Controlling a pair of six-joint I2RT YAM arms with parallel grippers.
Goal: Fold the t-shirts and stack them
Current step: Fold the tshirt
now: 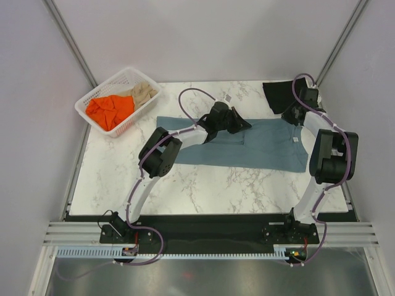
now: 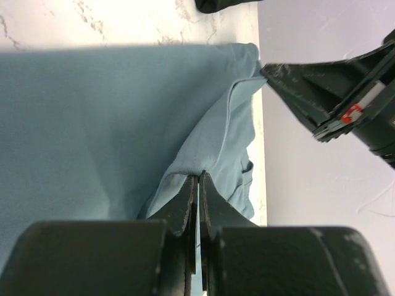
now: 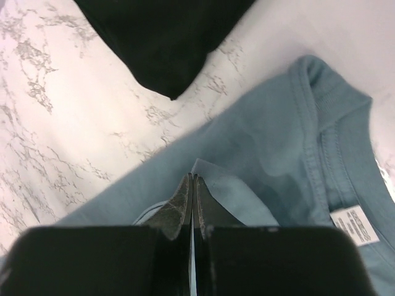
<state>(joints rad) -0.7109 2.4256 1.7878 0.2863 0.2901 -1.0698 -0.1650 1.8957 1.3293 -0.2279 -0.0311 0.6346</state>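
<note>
Across the middle of the marble table (image 1: pixel 203 185), toward its far side, the blue-grey t-shirt (image 1: pixel 259 148) lies spread out flat, its length running from my left to my right and its collar end on my right. My left gripper (image 2: pixel 197 180) sits at the shirt's far edge, about midway along it. Its fingers are pressed together with no gap between them, and a raised fold of the blue-grey cloth runs up into the tips, so I am pinching that shirt there. My right gripper (image 3: pixel 192 184) is at the same far edge, further along at the collar end. Its jaws are likewise closed tight, on a small lighter flap of the same shirt just beside the ribbed collar. The white neck label (image 3: pixel 355 225) shows inside the collar, off to one side of my right fingertips. From my left wrist camera the right gripper's dark body shows at the shirt's corner, with the cloth bunched and creased between my two grips. The black t-shirt (image 1: pixel 279 95) lies in the far right corner of the table, near my right gripper but apart from the blue-grey one, with bare marble between them. At the far left corner stands a white lattice basket (image 1: pixel 79 105), set at an angle. The orange t-shirt (image 1: pixel 110 110) is crumpled in it, with the beige t-shirt (image 1: pixel 144 92) beside that, toward the basket's far end.
</note>
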